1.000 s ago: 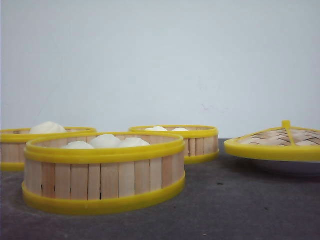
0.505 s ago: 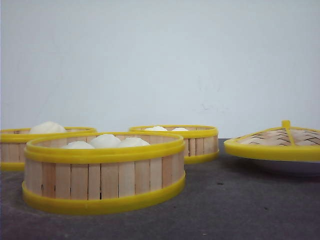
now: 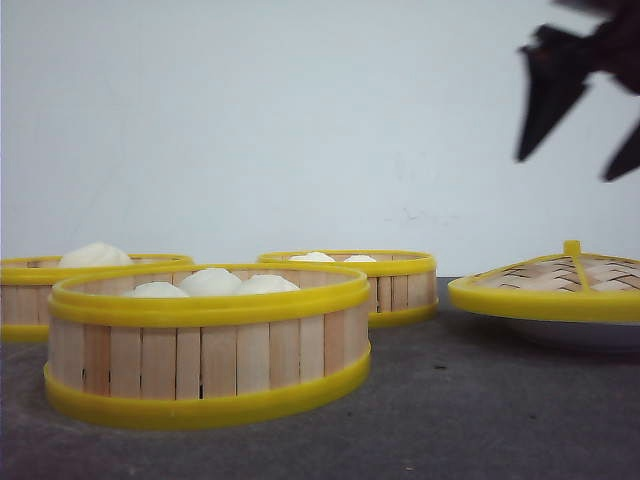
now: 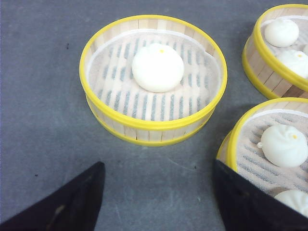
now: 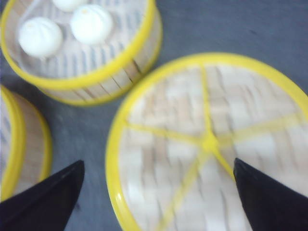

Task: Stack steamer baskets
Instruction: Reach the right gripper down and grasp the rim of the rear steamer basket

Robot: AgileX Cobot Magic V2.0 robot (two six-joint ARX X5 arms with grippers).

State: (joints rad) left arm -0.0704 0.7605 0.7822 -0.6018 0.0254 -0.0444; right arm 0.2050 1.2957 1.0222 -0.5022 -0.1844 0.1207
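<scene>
Three steamer baskets stand on the dark table, all with white buns inside: one at the far left (image 3: 40, 300), one in front (image 3: 205, 350) and one behind in the middle (image 3: 395, 290). My left gripper (image 4: 158, 163) is open over bare table, just short of the one-bun basket (image 4: 144, 124), with its right finger beside the front basket (image 4: 232, 142). The back basket (image 4: 255, 57) lies beyond. My right gripper (image 3: 565, 168) hangs open high at the right, above the lid. In the right wrist view this gripper (image 5: 158, 162) is open and empty, with the lid beyond it.
A woven domed lid (image 3: 545, 295) with a yellow rim and knob rests on a white plate (image 3: 585, 338) at the right. It fills much of the right wrist view (image 5: 207, 144). A white wall stands behind the table.
My right gripper has come into the front view at the top right; before, it was out of view. The baskets and lid have not moved.
</scene>
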